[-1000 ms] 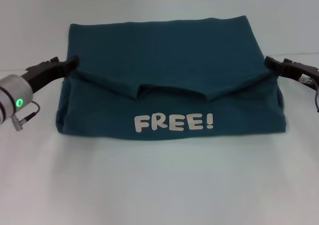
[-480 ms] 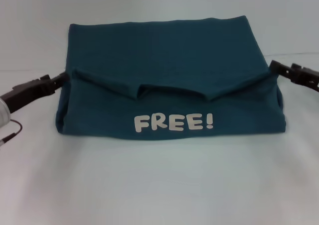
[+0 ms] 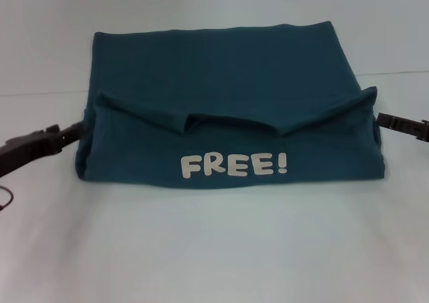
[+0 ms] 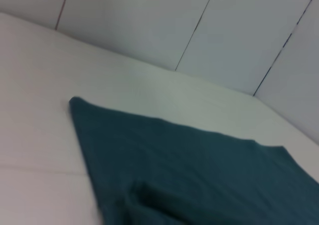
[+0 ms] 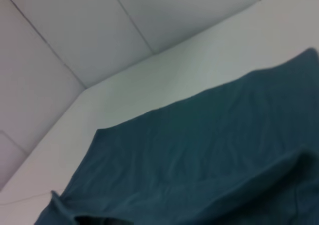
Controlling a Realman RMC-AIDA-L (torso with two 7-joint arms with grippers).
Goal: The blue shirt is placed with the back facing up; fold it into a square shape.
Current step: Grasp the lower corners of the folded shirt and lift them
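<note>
The blue shirt (image 3: 221, 68) lies on the white table as a wide rectangle. Its near part is folded over the back, so the white "FREE!" lettering (image 3: 234, 164) faces up, and the folded edge sags in a shallow V across the middle. My left gripper (image 3: 72, 133) is low at the shirt's left edge, its tip just at the cloth. At the right edge my right gripper (image 3: 383, 120) sits a little off the cloth. Neither holds any fabric. Both wrist views show plain teal cloth, in the left one (image 4: 199, 175) and in the right one (image 5: 199, 145).
The white table (image 3: 214, 249) stretches in front of and beside the shirt. Pale wall panels (image 4: 149, 26) rise behind the table's far edge in the wrist views.
Both grippers were at the folded edge's upper corners; they have since moved down and outward, away from the shirt. The folded flap stays where it lay.
</note>
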